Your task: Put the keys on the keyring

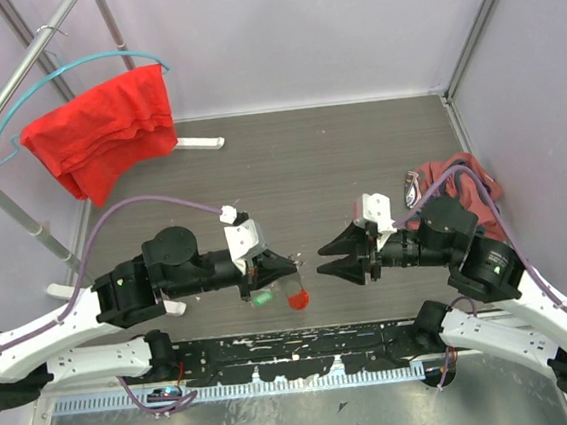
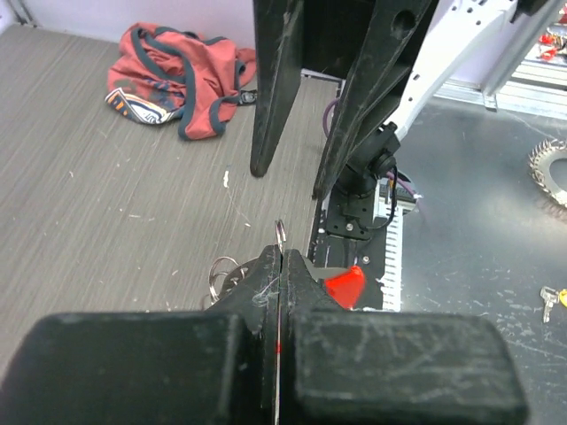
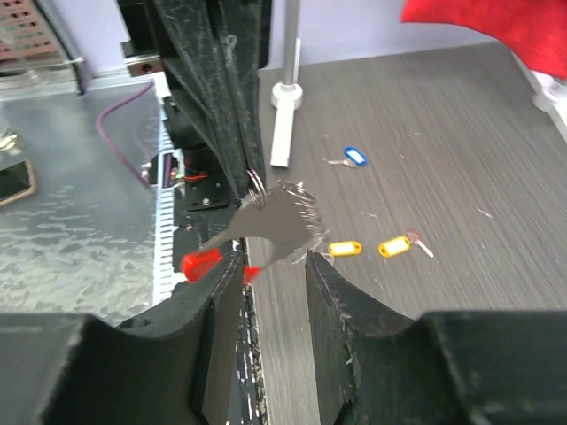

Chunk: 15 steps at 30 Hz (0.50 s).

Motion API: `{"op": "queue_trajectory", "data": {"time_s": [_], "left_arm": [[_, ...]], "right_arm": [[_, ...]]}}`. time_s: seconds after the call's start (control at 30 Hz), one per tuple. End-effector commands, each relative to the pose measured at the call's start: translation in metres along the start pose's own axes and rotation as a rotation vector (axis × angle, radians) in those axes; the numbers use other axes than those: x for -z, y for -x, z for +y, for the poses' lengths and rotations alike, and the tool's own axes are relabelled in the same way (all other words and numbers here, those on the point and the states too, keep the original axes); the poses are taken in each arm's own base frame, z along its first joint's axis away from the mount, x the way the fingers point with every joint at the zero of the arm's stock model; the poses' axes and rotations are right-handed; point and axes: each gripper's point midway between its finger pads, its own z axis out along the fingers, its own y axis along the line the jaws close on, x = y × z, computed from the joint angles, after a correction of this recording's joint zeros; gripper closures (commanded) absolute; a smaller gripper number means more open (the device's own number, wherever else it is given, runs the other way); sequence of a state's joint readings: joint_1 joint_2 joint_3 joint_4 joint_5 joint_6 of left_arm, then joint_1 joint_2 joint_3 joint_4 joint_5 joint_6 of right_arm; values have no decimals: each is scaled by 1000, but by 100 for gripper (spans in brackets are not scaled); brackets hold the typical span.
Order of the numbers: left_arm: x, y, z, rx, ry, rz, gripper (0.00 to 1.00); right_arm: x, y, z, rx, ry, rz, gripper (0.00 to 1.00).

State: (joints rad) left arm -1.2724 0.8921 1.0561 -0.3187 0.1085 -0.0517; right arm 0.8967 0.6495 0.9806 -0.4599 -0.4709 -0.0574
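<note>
At desk centre, top view: left gripper and right gripper face each other tip to tip, just apart.

Left fingers are pressed together, pinching the keyring. In the left wrist view a thin wire peeks out of the tips, and the red bar hangs at 6 o'clock of them in the top view. Right fingers are spread. I can confirm nothing held between them.

Progress, my reading:
- A green tag dangles just beside the red bar under the left fingers, so one key is probably threaded. I cannot see the join itself.
- Three keys lie loose on the desk in the right wrist view. The blue-tagged key is at 1 o'clock of the right fingers. A yellow-tagged key and a second yellow-tagged key sit side by side at 3 o'clock.
- Most of the job is therefore left: fetch each loose key and thread it.

Hard to read:
- A silver blur sits just beyond the right fingertips. It could be the wavy loop or a key blade; I cannot tell.
- Small rings at 9 o'clock of the left fingers are partly hidden behind them.
- No orange tag shows in any view.
- The ring's opening is too small to make out.
</note>
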Motion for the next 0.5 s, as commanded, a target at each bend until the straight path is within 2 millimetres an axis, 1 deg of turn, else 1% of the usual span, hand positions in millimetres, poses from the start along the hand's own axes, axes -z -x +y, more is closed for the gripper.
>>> {"op": "queue_trajectory", "data": {"time_s": [0.0,0.1,0.17,0.23,0.3,0.33,0.4,0.47], "left_arm": [[9,17,-13,-94,-86,-1,100],[13,21,-12,-126,-84,14,100],[17,20,-9,-152,-74,42,100],[22,21,-6,-175,-61,64,100],[26,22,-5,-199,-60,83,100],[28,24,-4,-212,-59,89,100],[31,26,-4,-234,-64,101,100],[33,30,-4,-262,-70,106,100]], "right_arm": [[-5,34,24,116,171,-68,60],[-8,39,20,112,158,-65,59],[-9,44,15,93,132,-67,55],[-7,50,14,99,116,-74,53],[-3,55,14,142,111,-90,51],[-1,57,14,170,113,-96,52],[-1,62,13,197,110,-116,58],[-4,66,15,220,129,-124,59]]}}
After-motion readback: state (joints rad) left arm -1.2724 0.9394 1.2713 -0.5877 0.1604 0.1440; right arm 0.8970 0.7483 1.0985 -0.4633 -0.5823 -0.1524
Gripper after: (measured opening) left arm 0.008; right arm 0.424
